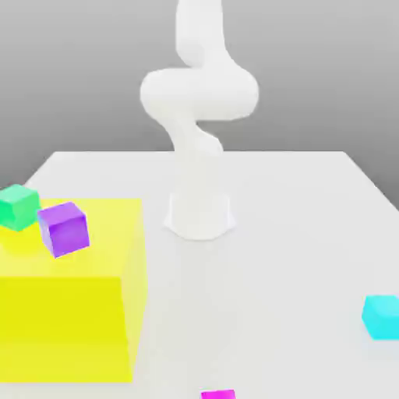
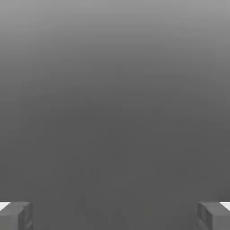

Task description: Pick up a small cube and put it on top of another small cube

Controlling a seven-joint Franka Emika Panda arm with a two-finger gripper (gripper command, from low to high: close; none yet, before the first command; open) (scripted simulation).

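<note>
The small magenta-pink cube (image 1: 217, 394) lies on the white table at the near edge of the exterior view, cut off by the frame. The small green cube (image 1: 17, 206) sits at the far left corner on top of the big yellow block (image 1: 70, 312). The white arm (image 1: 199, 93) rises from its base at the table's middle and leaves the frame at the top. In the hand view my gripper (image 2: 115, 215) is open, its two grey fingertips (image 2: 15, 216) far apart with nothing between them, in front of a plain grey background.
A violet-purple cube (image 1: 64, 228) rests on the yellow block beside the green one. A cyan cube (image 1: 382, 316) lies on the table (image 1: 296, 234) at the exterior view's right. The arm's base (image 1: 199, 214) stands mid-table.
</note>
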